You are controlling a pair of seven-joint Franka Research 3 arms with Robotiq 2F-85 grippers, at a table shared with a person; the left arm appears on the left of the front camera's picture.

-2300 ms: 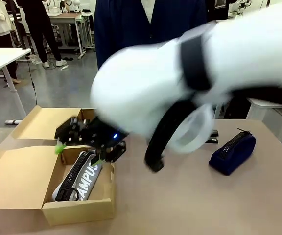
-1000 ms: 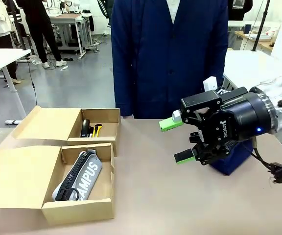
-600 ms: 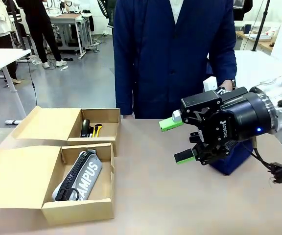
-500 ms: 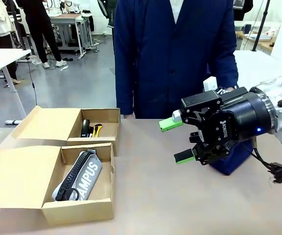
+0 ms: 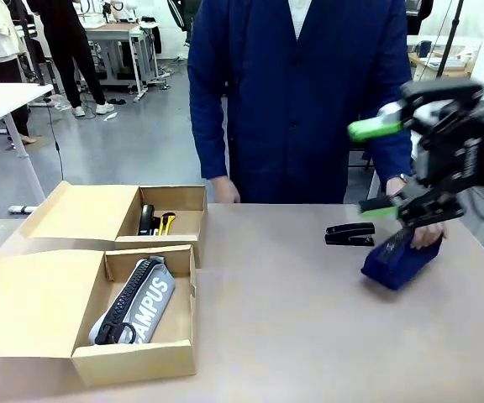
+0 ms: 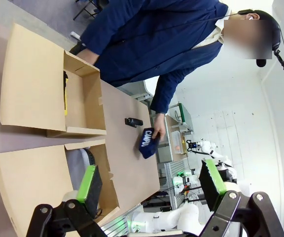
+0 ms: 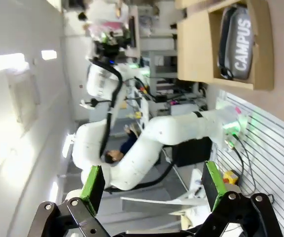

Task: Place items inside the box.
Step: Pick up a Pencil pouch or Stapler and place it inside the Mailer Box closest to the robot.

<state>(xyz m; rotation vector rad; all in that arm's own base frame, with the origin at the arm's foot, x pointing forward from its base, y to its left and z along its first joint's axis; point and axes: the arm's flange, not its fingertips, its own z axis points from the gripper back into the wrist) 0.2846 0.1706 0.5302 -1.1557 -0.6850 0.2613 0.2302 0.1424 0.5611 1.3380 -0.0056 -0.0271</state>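
Two cardboard boxes lie open at the table's left. The near one holds the grey "CAMPUS" pencil case (image 5: 137, 300); the far one holds a black stapler (image 5: 145, 220) and a yellow-black utility knife (image 5: 166, 222). Another black stapler (image 5: 349, 234) lies on the table at the right. Beside it is the navy pouch (image 5: 397, 262), with the person's hand (image 5: 427, 237) on it. My right gripper (image 5: 378, 168) hangs open above the pouch, holding nothing. In the left wrist view my left gripper (image 6: 150, 180) is open and empty, high above the boxes (image 6: 33, 84) and far from the pouch (image 6: 148, 142).
The person in a dark blue coat (image 5: 297, 92) stands at the far edge, the other hand (image 5: 223, 191) near the far box's far right corner. The boxes' flaps (image 5: 32, 311) spread out to the left. Bare tabletop (image 5: 292, 327) lies between boxes and pouch.
My right gripper has risen and swung right, uncovering the stapler and pouch. The person's hand has come down onto the pouch. The boxes' contents are unchanged.
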